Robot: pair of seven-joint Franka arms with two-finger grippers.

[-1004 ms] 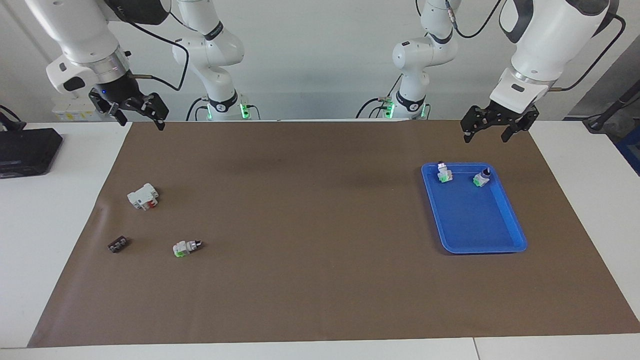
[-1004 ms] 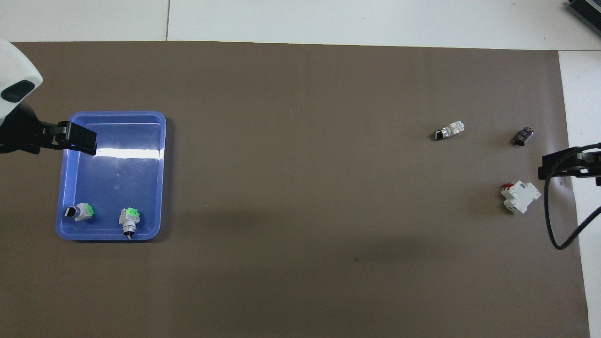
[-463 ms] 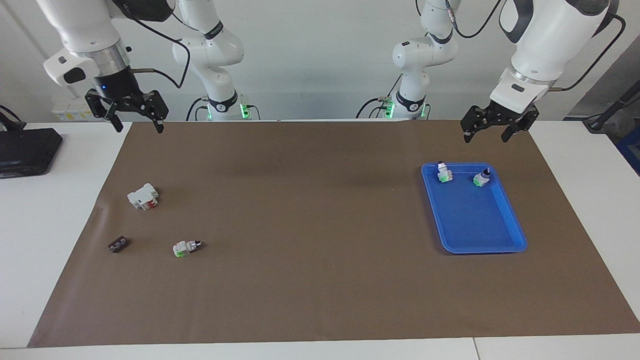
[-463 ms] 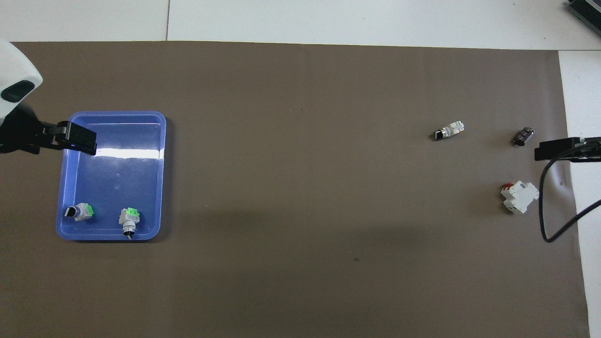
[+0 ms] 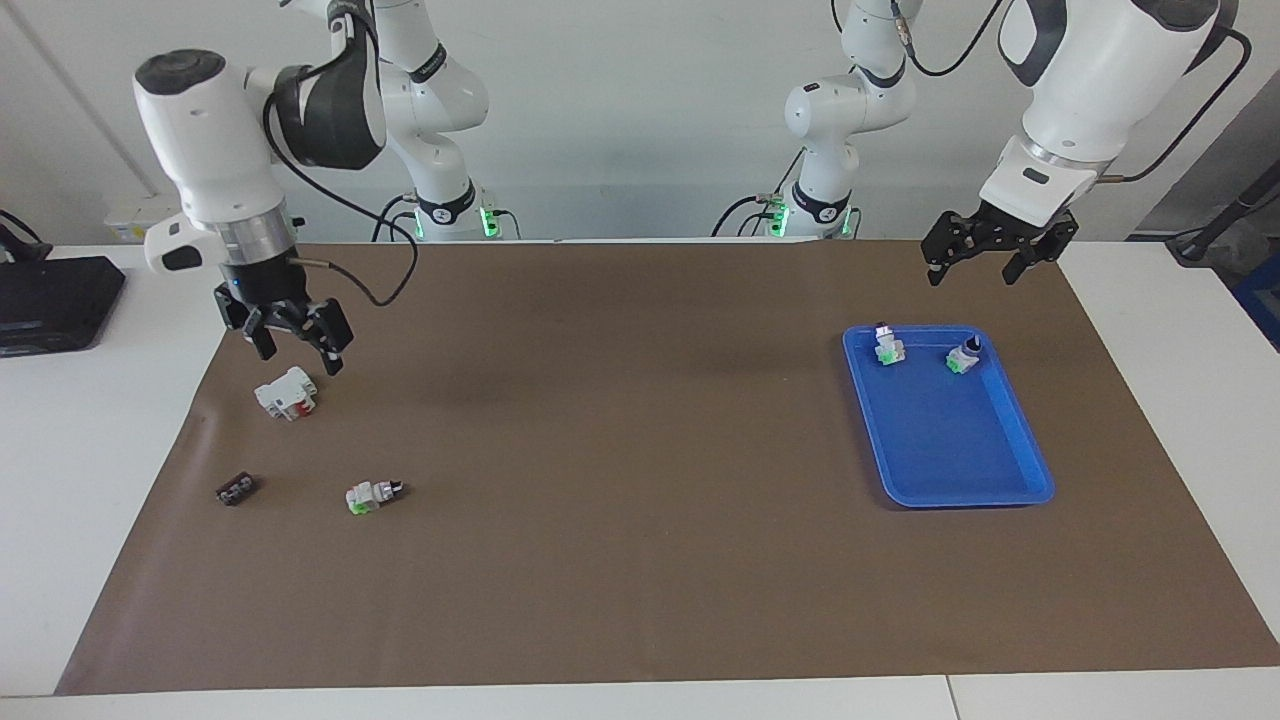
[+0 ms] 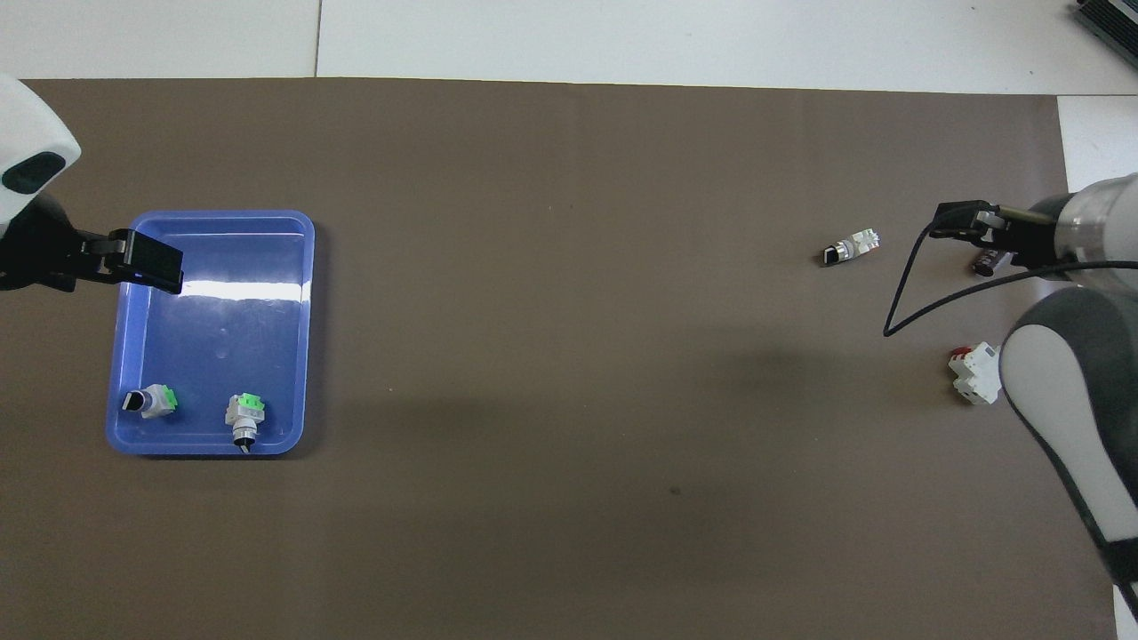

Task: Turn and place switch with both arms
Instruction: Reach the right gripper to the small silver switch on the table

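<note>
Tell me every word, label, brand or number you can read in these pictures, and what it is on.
None can be read.
Right arm: a dark band carries light lettering, too small to read.
Switch, white block, black block, blue tray: no legible marking.

A: Where does the thumb-sized white-grey plastic switch lie?

B: On the brown paper mat, farther from the robots than the bigger white block, beside the tiny black ribbed block.

A: And the blue plastic tray?

B: Toward the left arm's end, two similar switches inside.
</note>
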